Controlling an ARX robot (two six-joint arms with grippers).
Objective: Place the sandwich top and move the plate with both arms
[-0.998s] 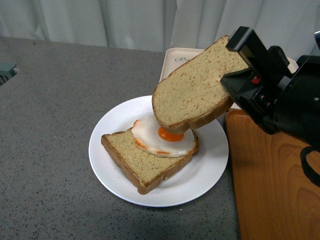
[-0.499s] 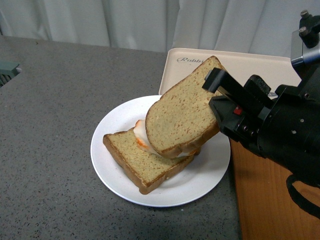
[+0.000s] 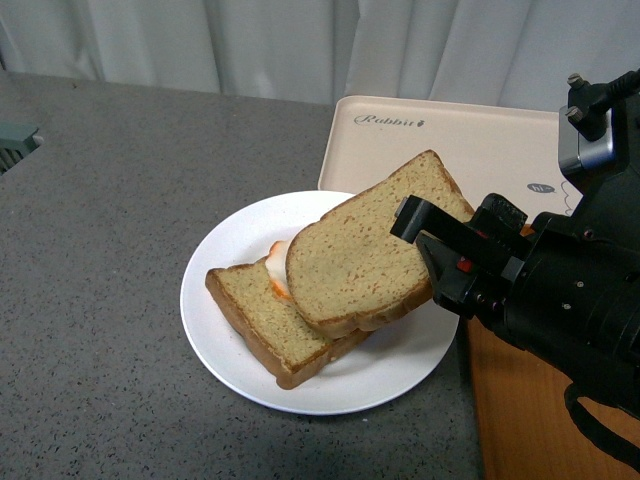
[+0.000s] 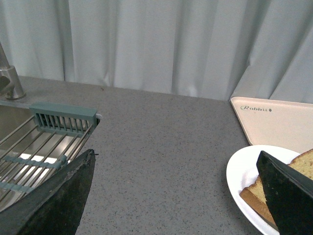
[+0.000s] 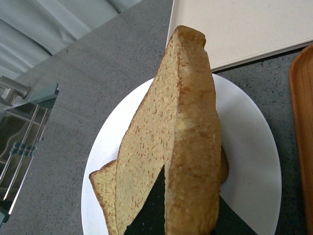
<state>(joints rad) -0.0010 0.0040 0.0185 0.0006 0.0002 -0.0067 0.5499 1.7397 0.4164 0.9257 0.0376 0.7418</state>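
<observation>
While the grey speckled counter (image 3: 120,250) fills most of the front view w/ a pale curtain (image 3: 250,40) hanging behind it, everything else sits toward the right side. Beige rabbit tray (image 3: 480,140) lies flat at the back right. Orange-brown wooden tray (image 3: 520,420) lies nearer on the right, largely hidden by the right arm (image 3: 580,310). Plate (image 3: 230,300) rests on the counter, up against the beige tray's near edge & just beside the wooden tray. Right gripper (image 3: 420,255) reaches in over the plate's right rim, clamped on the sandwich top (image 3: 360,265): one black finger (image 3: 412,218) lies on the slice's upper face, and the right wrist view shows the slice edge-on w/ black finger pressed to both sides. Sandwich top is tilted, its far right corner raised and its low left end down on the stack; can't tell if it bears fully on it. Under it the lower bread slice (image 3: 265,320) lies flat on the plate, left part uncovered, w/ only a sliver of fried egg (image 3: 277,265) showing btwn the 2 slices. Left gripper (image 4: 175,156), seen only from its own wrist cam, hangs over the counter w/ fingers (image 4: 58,205) spread wide & nothing btwn them. The plate lies off to one side of it, a sink rack (image 4: 63,117) & tap (image 4: 10,78) to the other
</observation>
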